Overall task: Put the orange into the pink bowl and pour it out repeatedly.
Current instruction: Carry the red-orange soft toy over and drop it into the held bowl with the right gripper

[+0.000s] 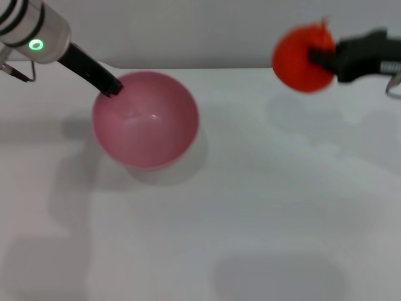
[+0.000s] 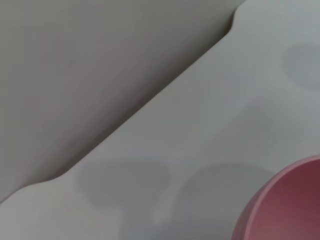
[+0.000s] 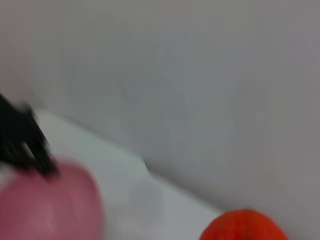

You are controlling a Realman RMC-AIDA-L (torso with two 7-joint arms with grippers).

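While the left end effector [image 1: 111, 88] pinches the pink bowl [image 1: 146, 119] rim to steady it, the right end effector [image 1: 322, 59] grips the orange [image 1: 301, 59] aloft, ready for dropping in

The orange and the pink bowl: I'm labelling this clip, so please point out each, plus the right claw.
orange [image 1: 299, 61], head view, on its rounded front, held up off the table.
pink bowl [image 1: 145, 125], head view, on its empty inner wall.
right claw [image 1: 322, 58], head view, where its fingertips grip the orange.

Bowl [image 1: 146, 120] sits left on the table [image 1: 263, 207] — orange [image 1: 302, 58] raised far right.
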